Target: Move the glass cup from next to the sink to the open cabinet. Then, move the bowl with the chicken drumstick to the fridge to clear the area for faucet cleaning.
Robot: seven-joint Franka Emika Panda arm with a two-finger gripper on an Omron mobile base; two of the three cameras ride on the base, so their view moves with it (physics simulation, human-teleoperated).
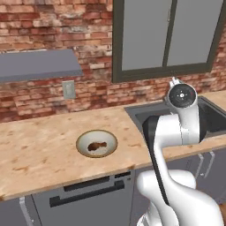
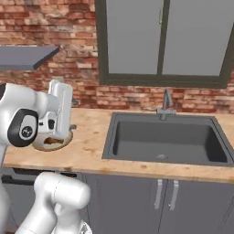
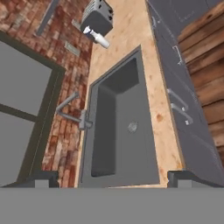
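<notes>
You see the bowl (image 1: 96, 144) on the wooden counter (image 1: 39, 145), well to the left of the sink (image 2: 167, 137); it is round and shallow, with a cream centre and a golden-tan rim, and the chicken drumstick (image 1: 96, 146) lies inside it, small, brown and glossy. In the right base view the bowl (image 2: 50, 143) is mostly hidden behind the white arm (image 2: 27, 121), so only its lower part shows, with the drumstick in it. The sink is a dark grey rectangular basin with a round silver drain (image 3: 132, 127) on its floor; nothing lies in it. The faucet (image 2: 166, 104) stands at the back edge of the sink, against the brick wall (image 1: 53, 26), below the window (image 2: 160, 39); its stem is upright and its spout is bent toward the basin.

In the hand view you look down over the sink; the two dark fingertips (image 3: 41, 178) stand far apart at the bottom corners, so the gripper (image 3: 116, 179) is wide and holds nothing. At the far end of the counter in this view there is a grey box-shaped thing (image 3: 99, 17) with a small white item (image 3: 97, 37) just beside it; what they are, you cannot tell. A grey shelf (image 1: 37, 65) hangs on the wall above the counter; a dark dishwasher front (image 1: 86, 194) sits under the bowl, and grey cabinet doors (image 2: 164, 196) are under the sink.
</notes>
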